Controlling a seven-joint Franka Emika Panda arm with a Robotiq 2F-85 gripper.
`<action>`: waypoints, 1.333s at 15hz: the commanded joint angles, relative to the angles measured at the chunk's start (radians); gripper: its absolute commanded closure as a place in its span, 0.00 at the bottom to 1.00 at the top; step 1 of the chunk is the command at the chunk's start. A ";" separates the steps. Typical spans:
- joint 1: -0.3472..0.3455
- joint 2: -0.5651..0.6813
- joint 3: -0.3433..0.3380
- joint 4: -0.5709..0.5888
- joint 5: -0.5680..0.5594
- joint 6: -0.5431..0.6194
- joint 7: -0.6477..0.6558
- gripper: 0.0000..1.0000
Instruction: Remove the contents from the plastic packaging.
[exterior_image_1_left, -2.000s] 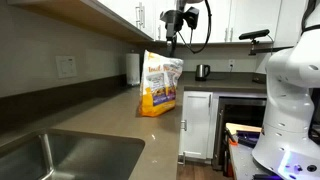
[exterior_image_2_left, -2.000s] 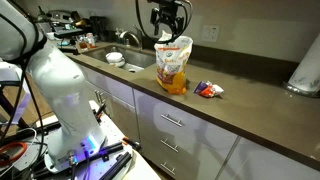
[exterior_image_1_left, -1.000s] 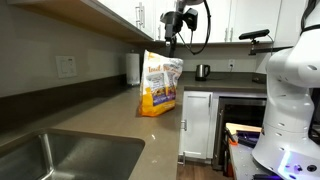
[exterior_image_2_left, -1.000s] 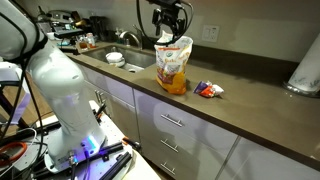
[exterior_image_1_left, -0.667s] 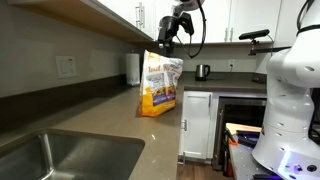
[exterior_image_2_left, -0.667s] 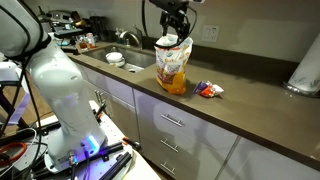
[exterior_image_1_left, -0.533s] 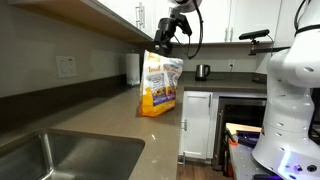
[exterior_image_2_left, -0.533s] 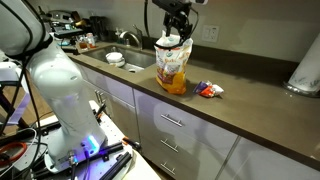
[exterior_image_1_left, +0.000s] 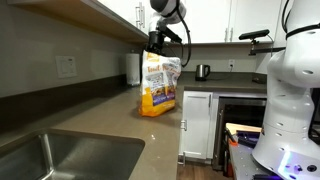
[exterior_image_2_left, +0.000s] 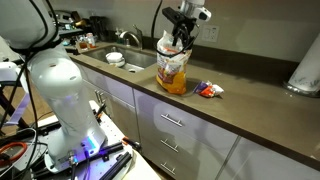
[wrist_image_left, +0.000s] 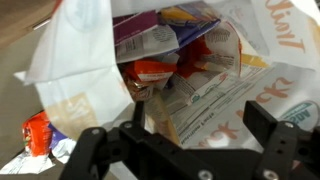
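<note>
The plastic packaging (exterior_image_1_left: 160, 88) is a tall crinkly white and yellow-orange bag that stands upright on the counter in both exterior views (exterior_image_2_left: 172, 68). My gripper (exterior_image_1_left: 157, 44) hangs just over its open top (exterior_image_2_left: 180, 40). In the wrist view the gripper (wrist_image_left: 200, 118) is open and empty, with its fingers spread over the bag's mouth (wrist_image_left: 245, 70). Inside the bag lie several small snack packets, among them an orange one (wrist_image_left: 155, 68) and a purple one (wrist_image_left: 150, 35).
A small red and blue packet (exterior_image_2_left: 208, 90) lies on the counter beside the bag and shows in the wrist view (wrist_image_left: 37, 133). A sink (exterior_image_1_left: 70, 155), a kettle (exterior_image_1_left: 202, 71) and a white cylinder (exterior_image_1_left: 133, 68) are on the counter, and a bowl is in the sink.
My gripper has come down from above and behind the bag to its open mouth. The bag has not moved.
</note>
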 joint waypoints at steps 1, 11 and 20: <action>-0.028 0.077 0.030 0.041 0.047 -0.044 0.061 0.00; -0.022 0.023 0.059 -0.017 0.002 -0.042 0.137 0.00; -0.024 -0.020 0.096 -0.089 -0.026 -0.112 0.357 0.00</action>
